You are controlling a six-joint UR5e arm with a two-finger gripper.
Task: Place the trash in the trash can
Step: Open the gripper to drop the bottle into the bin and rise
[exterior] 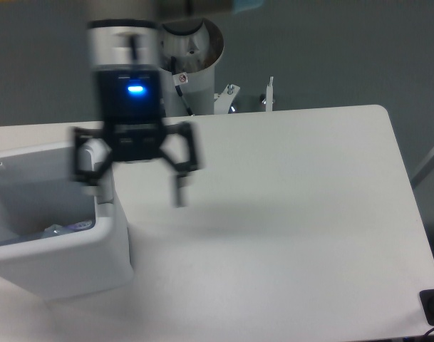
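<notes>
- The gripper [136, 187] hangs above the bench [288, 214] near its left edge, beside the trash can's right wall; it is blurred.
- Its jaws are spread wide with nothing between them, one finger over the can's rim, the other over bare benchtop.
- A blue light glows on the gripper body; any lettering there is too smeared to read.
- The trash can [67, 260], white and boxy with a thick rim, stands at the bench's left edge.
- The crushed clear bottle [63, 229] lies inside the can, low against its near wall; only a pale bluish part shows, and no label can be read.
- A small red-and-white sticker sits on the arm's base column [182, 57] behind the bench; its print is illegible.
</notes>
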